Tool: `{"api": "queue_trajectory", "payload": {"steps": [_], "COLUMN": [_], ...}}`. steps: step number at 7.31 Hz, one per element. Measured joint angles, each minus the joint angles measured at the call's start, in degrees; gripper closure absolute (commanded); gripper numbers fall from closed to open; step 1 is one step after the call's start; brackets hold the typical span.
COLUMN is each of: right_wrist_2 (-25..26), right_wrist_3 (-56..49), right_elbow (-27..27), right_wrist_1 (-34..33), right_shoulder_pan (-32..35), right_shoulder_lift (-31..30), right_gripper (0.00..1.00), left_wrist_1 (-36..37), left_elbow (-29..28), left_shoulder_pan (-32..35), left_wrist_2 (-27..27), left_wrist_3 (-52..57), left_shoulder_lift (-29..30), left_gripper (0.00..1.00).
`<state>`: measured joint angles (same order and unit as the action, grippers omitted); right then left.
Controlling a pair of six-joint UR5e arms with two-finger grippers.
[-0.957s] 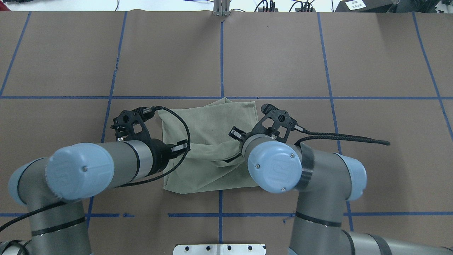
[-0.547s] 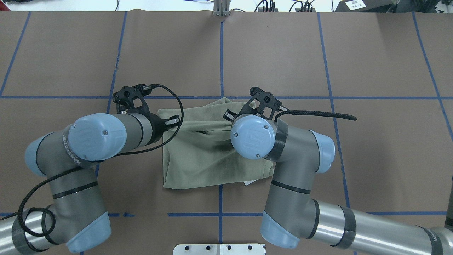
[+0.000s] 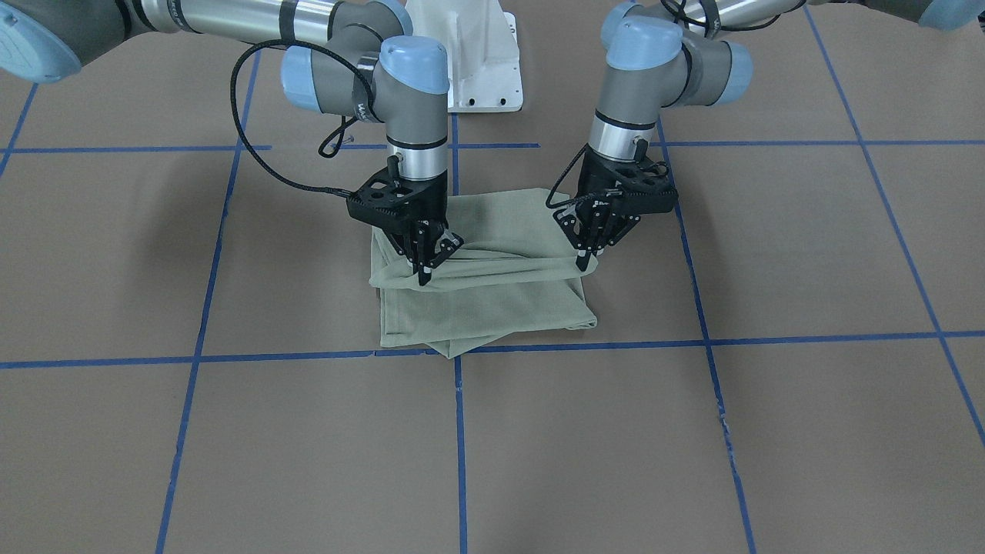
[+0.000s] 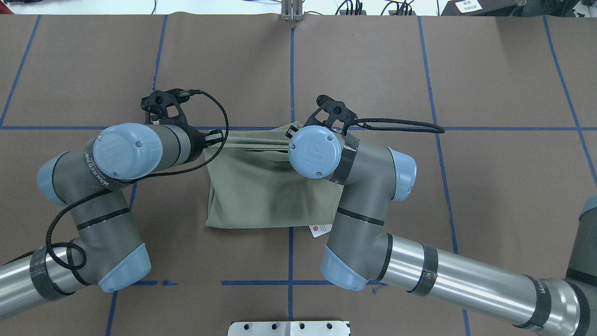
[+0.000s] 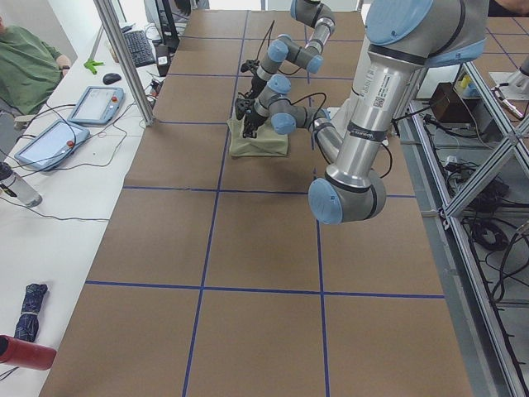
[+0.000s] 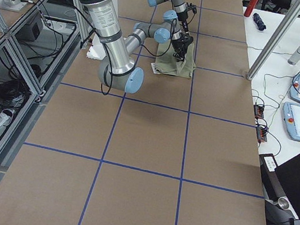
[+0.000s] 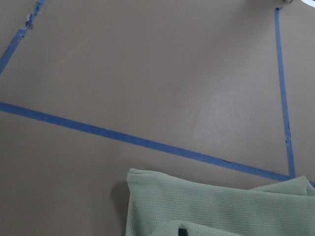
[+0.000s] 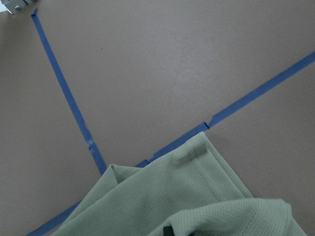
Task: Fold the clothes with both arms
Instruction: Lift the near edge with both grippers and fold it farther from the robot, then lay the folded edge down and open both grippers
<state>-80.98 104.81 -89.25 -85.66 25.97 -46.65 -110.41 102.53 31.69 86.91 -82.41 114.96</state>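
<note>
Both claws, left gripper (image 3: 586, 258) and right gripper (image 3: 423, 269), seemed clenched on the shirt (image 3: 492, 312), which lay half-folded on the table (image 3: 692, 431). Carrying its lifted edge level and releasing together looked wisest.

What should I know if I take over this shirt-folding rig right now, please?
Left gripper: shut on one end of the shirt's raised fold.
Right gripper: shut on the other end of the same fold.
Shirt: mid-table, already a compact rectangle, with the fold taut between the grippers above the lower layer. A white tag pokes out at the robot-side edge.
Left to do: probably lay the fold down toward the far edge, release, withdraw.
</note>
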Motion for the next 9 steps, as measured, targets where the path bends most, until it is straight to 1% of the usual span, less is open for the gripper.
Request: {"api": "queue_trajectory", "payload": {"steps": [2, 4, 5, 6, 8, 9], "right_wrist_2": [-0.63, -0.94, -0.94, -0.94, -1.14, -2.82], "right_wrist_3": [-0.81, -1.36, -1.53, -2.33, -8.31, -11.43], "right_elbow": [1.96, 4.89, 7.04, 8.95, 10.35, 10.03], "right_wrist_1": [0.42, 0.98, 2.62, 4.40, 5.63, 5.57], "right_shoulder_pan": [1.10, 1.55, 1.59, 1.67, 2.21, 3.24], "right_shoulder_lift": [0.86, 2.34, 2.98, 3.37, 3.72, 3.79], "right_gripper": [1.00, 1.00, 0.50, 0.01, 0.00, 0.00], "left_wrist_1": [-0.12, -0.26, -0.48, -0.76, -1.36, -2.60], "left_elbow": [-3.87, -6.85, -8.19, -9.01, -9.56, -9.39], "left_shoulder_pan": [0.64, 1.64, 2.27, 2.74, 3.04, 3.56], "left_wrist_2": [0.01, 0.01, 0.01, 0.01, 0.46, 2.50], "left_wrist_3": [0.62, 2.35, 3.57, 4.87, 6.84, 9.57], "left_shoulder_lift": [3.29, 4.94, 5.34, 5.57, 5.63, 5.52], "left_gripper": [1.00, 1.00, 1.00, 0.01, 0.00, 0.00]}}
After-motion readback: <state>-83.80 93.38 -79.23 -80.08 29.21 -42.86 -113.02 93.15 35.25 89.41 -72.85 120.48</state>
